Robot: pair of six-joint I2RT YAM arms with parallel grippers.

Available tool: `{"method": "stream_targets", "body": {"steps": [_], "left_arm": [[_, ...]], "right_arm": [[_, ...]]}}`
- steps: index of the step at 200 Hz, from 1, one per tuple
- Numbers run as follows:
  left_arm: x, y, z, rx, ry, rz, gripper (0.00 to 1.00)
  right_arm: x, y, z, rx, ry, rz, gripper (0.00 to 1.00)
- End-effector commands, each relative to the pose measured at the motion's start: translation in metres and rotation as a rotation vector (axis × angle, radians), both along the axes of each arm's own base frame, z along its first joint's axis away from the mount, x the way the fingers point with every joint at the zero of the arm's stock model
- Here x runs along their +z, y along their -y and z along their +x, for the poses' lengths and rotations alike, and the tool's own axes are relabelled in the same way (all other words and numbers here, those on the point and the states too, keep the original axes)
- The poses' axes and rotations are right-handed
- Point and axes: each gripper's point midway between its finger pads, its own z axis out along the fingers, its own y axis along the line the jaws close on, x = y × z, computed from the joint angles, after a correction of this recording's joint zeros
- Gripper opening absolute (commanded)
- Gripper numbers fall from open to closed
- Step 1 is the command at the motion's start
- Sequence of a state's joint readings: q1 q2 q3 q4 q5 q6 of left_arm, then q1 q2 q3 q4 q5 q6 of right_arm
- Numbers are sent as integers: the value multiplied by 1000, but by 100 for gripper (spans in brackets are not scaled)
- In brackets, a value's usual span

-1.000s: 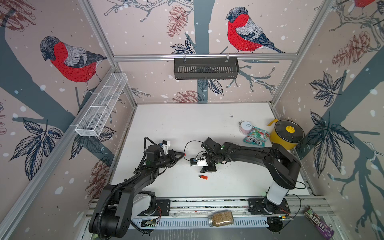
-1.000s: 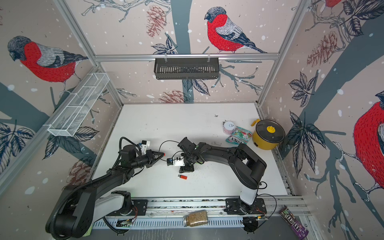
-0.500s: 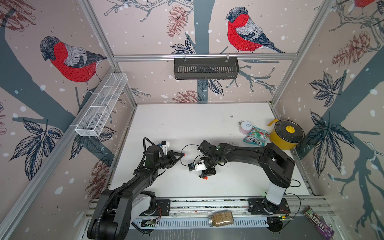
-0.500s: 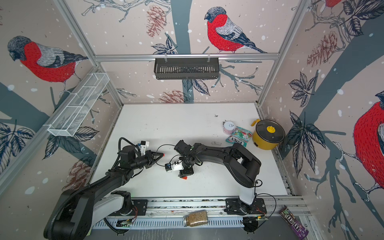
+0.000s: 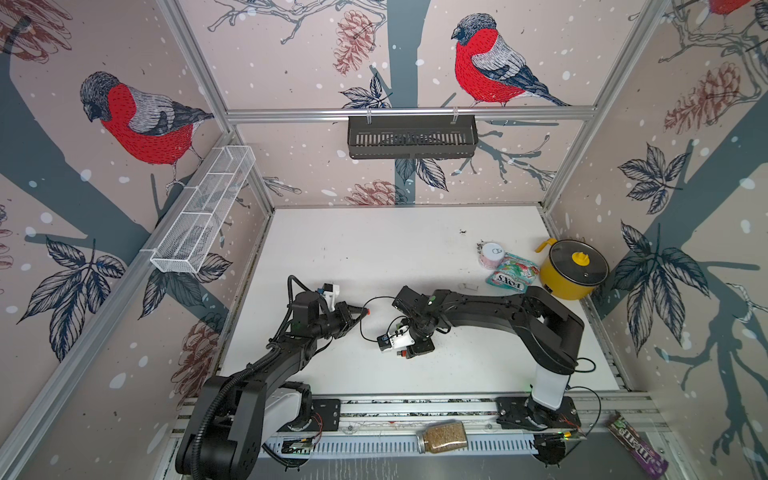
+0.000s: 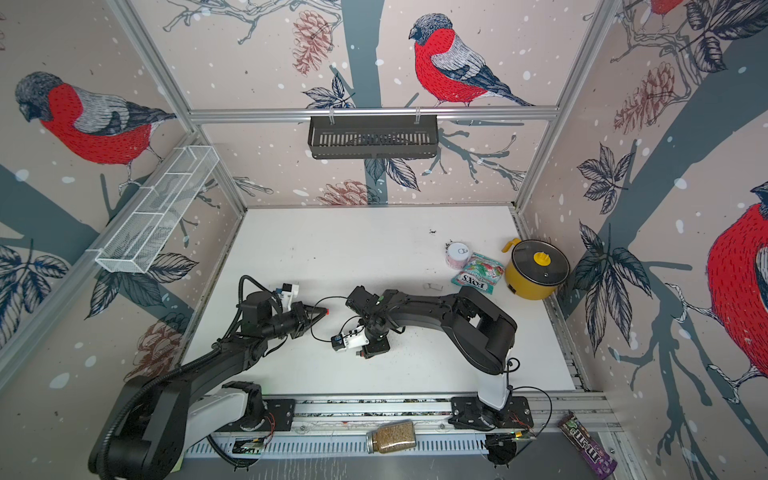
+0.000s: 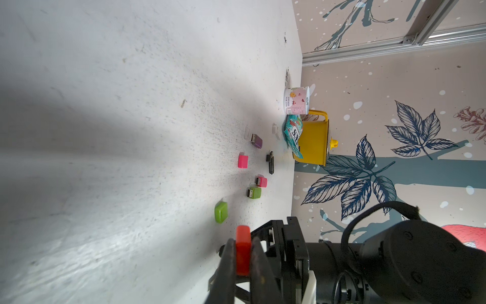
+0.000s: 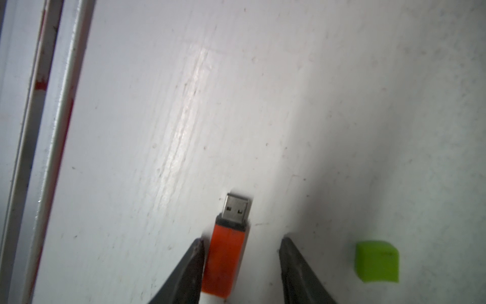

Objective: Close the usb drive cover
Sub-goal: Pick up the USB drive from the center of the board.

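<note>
My left gripper (image 7: pixel 243 242) is shut on a small red usb drive cover (image 7: pixel 243 250), held above the table at the left of centre in both top views (image 5: pixel 367 311) (image 6: pixel 327 311). The orange usb drive (image 8: pixel 226 258) lies flat on the white table with its bare metal plug (image 8: pixel 236 209) pointing away from my right gripper (image 8: pixel 240 240). That gripper is open and straddles the drive's body. One fingertip (image 8: pixel 196 251) sits right against the drive's side, and the other fingertip (image 8: pixel 288 250) stands well clear. In a top view the right gripper (image 5: pixel 409 353) points down and covers most of the drive.
A green cap (image 8: pixel 376 261) lies beside the right gripper. Several other small drives and caps lie beyond: a green drive (image 7: pixel 254 192), a pink cap (image 7: pixel 242 161), a purple drive (image 7: pixel 256 141). A can (image 5: pixel 491 254), candy bag (image 5: pixel 512 276) and yellow pot (image 5: pixel 573 270) stand at the back right.
My right gripper has swung toward the front left and come down over the orange drive, its jaws a little wider than a second ago. The left arm holds still with the cover.
</note>
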State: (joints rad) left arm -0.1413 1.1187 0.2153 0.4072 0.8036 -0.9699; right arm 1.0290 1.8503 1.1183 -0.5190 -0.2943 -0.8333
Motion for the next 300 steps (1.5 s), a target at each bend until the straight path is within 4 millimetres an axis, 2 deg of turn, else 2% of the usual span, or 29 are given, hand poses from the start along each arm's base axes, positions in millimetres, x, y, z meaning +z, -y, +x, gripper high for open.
{"method": "stream_targets", "body": {"steps": [1,74,123,177,192,238,300], "left_arm": [[2,0,2,3,16,2,7],[1,-1,2,0,4,15,7],[-2,-1,3,1,-5,19,6],[-4,2,5,-17,-13,10,6],[-4,3,3,-25,-15,8,6],[-2,7,-2,-63,-10,-16,5],[11,23,-12,-165,37,-48,4]], "right_arm": [[-10,15,10,-6,73,-60,46],[-19,24,10,13,73,-82,37],[-23,29,18,-18,83,-82,26],[-23,28,27,-69,88,-72,19],[-14,24,29,-101,72,-25,17],[36,-5,39,-187,24,242,17],[69,-25,48,-217,-4,425,18]]}}
